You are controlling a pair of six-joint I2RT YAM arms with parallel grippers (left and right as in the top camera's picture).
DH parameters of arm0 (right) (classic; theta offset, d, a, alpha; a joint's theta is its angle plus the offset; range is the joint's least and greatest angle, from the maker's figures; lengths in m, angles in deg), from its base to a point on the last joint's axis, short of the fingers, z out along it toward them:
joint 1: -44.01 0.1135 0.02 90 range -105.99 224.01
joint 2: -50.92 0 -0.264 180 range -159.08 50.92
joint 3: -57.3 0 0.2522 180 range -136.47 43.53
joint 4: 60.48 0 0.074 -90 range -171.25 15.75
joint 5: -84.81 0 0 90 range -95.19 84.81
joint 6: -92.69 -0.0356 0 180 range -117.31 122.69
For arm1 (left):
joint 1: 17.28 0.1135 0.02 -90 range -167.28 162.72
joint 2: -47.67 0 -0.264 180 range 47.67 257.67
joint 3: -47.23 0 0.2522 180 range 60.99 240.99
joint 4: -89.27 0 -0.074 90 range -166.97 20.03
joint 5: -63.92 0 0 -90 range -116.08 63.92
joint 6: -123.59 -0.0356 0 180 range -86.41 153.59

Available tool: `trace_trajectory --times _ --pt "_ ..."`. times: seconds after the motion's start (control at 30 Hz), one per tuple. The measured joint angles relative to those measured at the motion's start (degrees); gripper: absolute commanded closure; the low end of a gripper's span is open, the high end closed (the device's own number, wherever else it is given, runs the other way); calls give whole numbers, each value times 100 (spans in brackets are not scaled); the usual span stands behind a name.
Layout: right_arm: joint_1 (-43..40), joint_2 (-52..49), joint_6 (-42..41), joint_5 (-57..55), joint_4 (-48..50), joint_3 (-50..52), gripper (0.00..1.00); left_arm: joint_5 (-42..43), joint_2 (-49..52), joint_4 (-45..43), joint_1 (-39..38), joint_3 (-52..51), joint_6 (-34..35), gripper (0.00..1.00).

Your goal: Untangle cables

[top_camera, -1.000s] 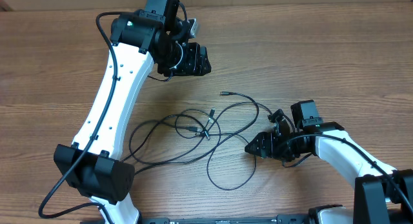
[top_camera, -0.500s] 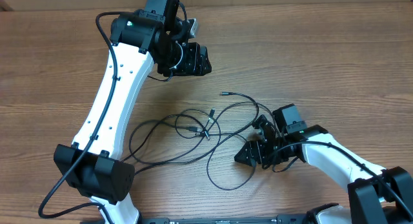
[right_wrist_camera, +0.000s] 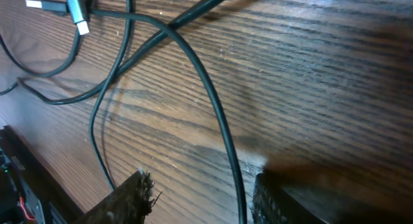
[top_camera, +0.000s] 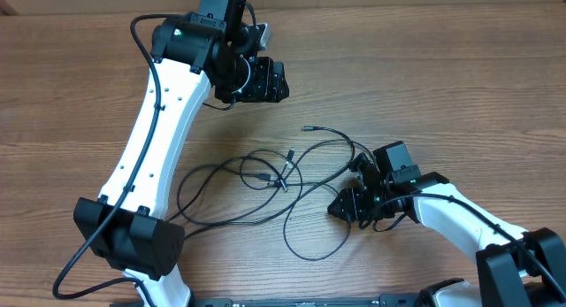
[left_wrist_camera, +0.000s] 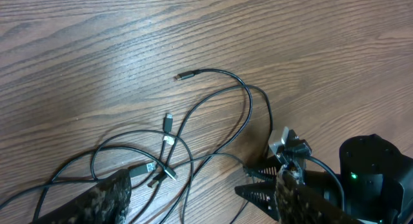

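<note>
Several thin black cables (top_camera: 265, 179) lie in loose overlapping loops on the wooden table, with small plugs near the middle (top_camera: 289, 153) and one at the far end (top_camera: 307, 127). They also show in the left wrist view (left_wrist_camera: 213, 114). My left gripper (top_camera: 276, 80) is open and empty, held well above and behind the cables. My right gripper (top_camera: 340, 207) is open, low at the table by the right loop. In the right wrist view a cable strand (right_wrist_camera: 219, 127) runs between its fingers (right_wrist_camera: 200, 198), close to the right finger.
The wooden table (top_camera: 442, 86) stretches all round the cables. The left arm's white link (top_camera: 155, 139) crosses the left side, its base (top_camera: 128, 241) at the front left. The right arm (top_camera: 469, 223) lies at the front right.
My right gripper slid left toward the cable loop, then eased back slightly right. The left arm and the cables have not moved.
</note>
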Motion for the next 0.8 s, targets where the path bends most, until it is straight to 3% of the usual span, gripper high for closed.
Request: trace_trajectory --times 0.07,0.2,0.4,0.67,0.73,0.8 --pt "0 -59 -4 -31 4 0 60 -2 0 -15 0 0 -2 28" --pt "0 -87 -76 -57 22 0 96 -2 0 -44 0 0 -2 28" --pt "0 -68 -356 -52 -750 -369 96 -20 0 -63 0 0 0 28" --pt "2 667 -555 -48 -2848 -3565 96 -24 0 -105 0 0 -2 28" --pt "0 730 -588 -44 -3064 -4426 96 -37 0 -114 0 0 -2 19" --pt "0 748 -715 -59 -3071 -5410 96 -61 0 -195 0 0 26 18"
